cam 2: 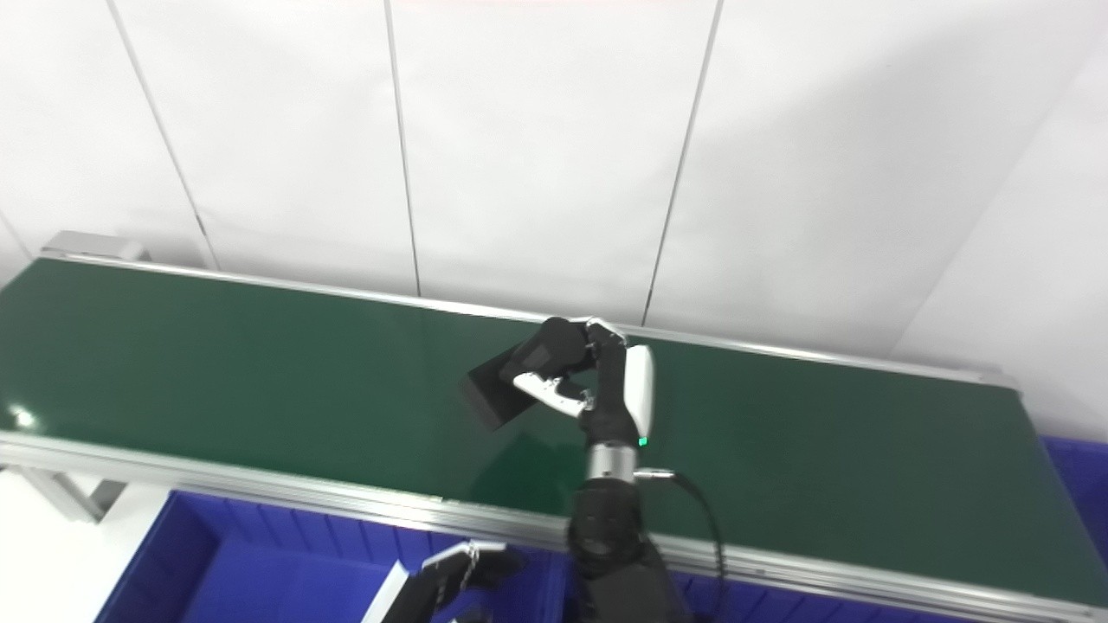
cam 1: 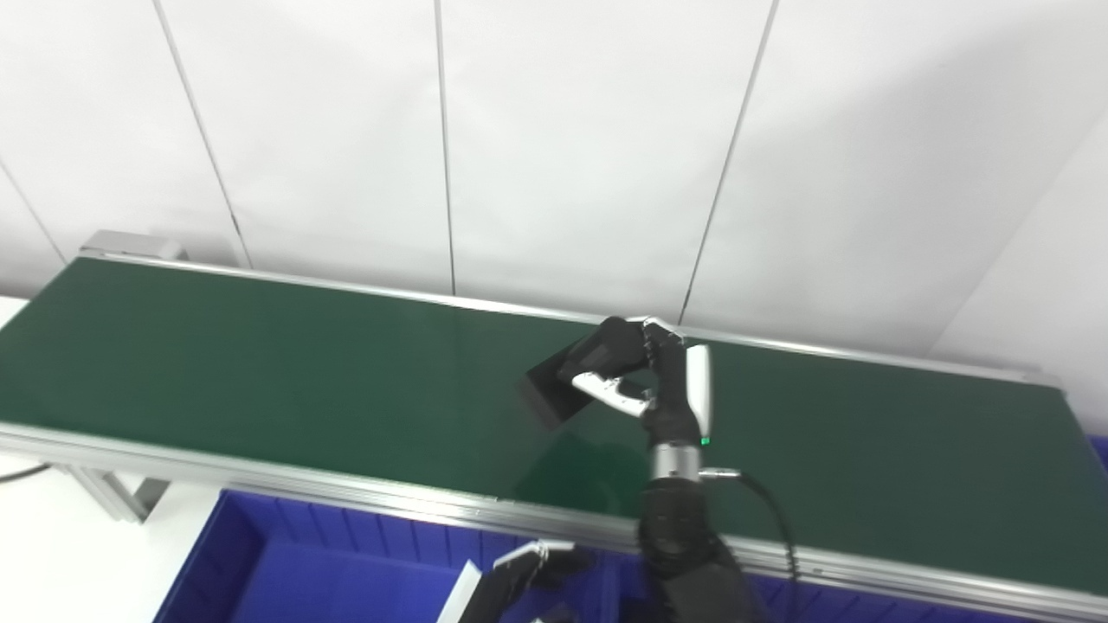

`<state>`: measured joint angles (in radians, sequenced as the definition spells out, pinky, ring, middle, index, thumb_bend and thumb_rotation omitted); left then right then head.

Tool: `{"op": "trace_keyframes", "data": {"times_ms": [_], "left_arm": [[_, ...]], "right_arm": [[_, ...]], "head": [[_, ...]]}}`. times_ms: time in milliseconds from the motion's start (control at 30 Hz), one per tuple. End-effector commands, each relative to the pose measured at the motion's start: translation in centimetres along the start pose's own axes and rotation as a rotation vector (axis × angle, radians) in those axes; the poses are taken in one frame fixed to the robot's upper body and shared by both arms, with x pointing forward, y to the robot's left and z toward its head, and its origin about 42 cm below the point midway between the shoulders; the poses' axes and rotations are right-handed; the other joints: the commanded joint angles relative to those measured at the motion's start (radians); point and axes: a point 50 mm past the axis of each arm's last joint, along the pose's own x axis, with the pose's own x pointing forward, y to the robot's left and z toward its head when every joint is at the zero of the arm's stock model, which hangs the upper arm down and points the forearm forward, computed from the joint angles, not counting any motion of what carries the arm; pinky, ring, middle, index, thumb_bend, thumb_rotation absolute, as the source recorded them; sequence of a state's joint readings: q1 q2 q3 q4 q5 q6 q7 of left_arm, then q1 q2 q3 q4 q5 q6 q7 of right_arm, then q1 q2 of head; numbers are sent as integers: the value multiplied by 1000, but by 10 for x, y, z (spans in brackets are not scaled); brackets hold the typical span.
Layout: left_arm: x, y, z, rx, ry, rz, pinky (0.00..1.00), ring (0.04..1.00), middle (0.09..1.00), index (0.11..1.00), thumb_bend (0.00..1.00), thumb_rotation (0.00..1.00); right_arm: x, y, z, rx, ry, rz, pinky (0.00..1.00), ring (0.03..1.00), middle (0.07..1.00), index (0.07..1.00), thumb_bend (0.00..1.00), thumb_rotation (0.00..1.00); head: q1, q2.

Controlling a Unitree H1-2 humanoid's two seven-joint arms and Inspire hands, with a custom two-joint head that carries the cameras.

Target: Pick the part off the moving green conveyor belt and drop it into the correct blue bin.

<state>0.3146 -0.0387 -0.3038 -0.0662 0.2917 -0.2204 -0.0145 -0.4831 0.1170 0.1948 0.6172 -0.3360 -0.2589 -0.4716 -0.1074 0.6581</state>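
Right hand [cam 1: 645, 372] clasping matte black boxy part [cam 1: 554, 389] above smooth green belt [cam 1: 260, 363], left hand [cam 1: 519, 575] loosely curled, empty

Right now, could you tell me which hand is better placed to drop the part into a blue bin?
The right hand: it is shut on the black part over the green belt. The left hand waits low over the blue bin.

Left hand [cam 1: 511, 580] cut off below
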Motion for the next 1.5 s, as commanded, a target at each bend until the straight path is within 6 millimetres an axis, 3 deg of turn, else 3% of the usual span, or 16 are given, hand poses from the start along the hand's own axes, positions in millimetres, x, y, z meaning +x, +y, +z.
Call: {"op": "trace_keyframes", "data": {"times_ms": [0, 167, 333, 500, 600, 767, 1167, 1467], "left_arm": [[7, 7, 12, 11, -56, 10, 728, 748, 726, 676, 744, 914], [9, 16, 16, 3, -60, 14, 725, 740, 713, 674, 732, 909], [12, 24, 21, 20, -60, 10, 713, 724, 699, 681, 724, 919], [14, 27, 25, 7, -49, 39, 678, 716, 694, 680, 710, 911], [15, 29, 28, 8, -36, 55, 682, 727, 705, 691, 720, 908], [17, 32, 33, 6, -29, 71, 684, 742, 727, 710, 678, 900], [18, 36, 41, 12, 15, 94, 694, 767, 775, 753, 676, 890], [15, 36, 45, 15, 26, 98, 691, 777, 786, 762, 665, 863]], "right_arm": [[4, -15, 18, -21, -83, -14, 496, 482, 514, 471, 516, 0], [-21, -54, 21, -37, -108, -26, 453, 465, 516, 478, 516, 0], [-50, -99, 18, -61, -110, -26, 476, 477, 511, 472, 516, 0], [-80, -140, 13, -148, -82, -20, 396, 441, 520, 491, 515, 0], [-93, -159, 13, -219, -54, 12, 405, 443, 510, 492, 516, 0], [-108, -182, 10, -327, 1, 107, 411, 446, 521, 487, 516, 0], [-117, -212, 6, -609, 30, 332, 375, 418, 544, 487, 512, 0], [-125, -208, -4, -794, 78, 543, 433, 439, 536, 472, 515, 0]], "head": [[2, 9], [-7, 57], [8, 90], [33, 114], [49, 146], [60, 162], [84, 187], [77, 195]]}}
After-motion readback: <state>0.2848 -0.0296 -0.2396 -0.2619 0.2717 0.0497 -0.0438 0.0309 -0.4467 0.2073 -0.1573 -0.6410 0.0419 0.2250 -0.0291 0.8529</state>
